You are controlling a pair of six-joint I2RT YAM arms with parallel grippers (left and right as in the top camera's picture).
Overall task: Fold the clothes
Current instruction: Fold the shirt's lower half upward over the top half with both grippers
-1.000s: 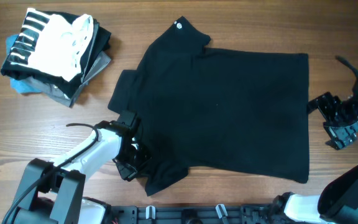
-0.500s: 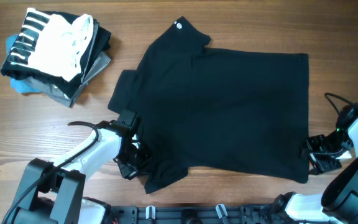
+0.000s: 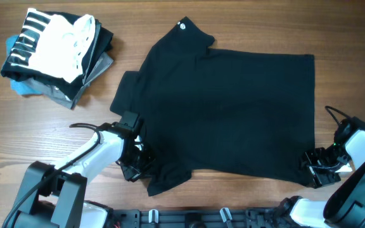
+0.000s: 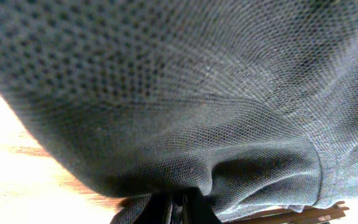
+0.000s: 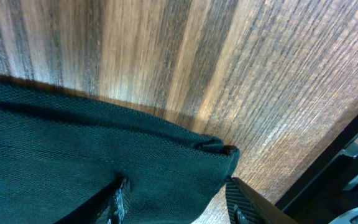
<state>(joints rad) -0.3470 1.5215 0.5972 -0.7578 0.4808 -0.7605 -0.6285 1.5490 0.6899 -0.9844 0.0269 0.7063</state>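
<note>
The black T-shirt lies spread flat on the wooden table, a sleeve with a tiny white logo at the top left. My left gripper sits at the shirt's lower left sleeve and is shut on a fold of the black fabric, which fills the left wrist view. My right gripper is at the shirt's lower right corner. In the right wrist view its jaws are open, with the shirt's corner lying between the two fingers.
A stack of folded garments, white with black stripes on top of grey and blue, sits at the back left. The table's front edge with a black rail runs just below both grippers.
My right arm swung from the right edge of the table down to the shirt's lower right corner and now straddles it. The left arm has stayed at the sleeve.
</note>
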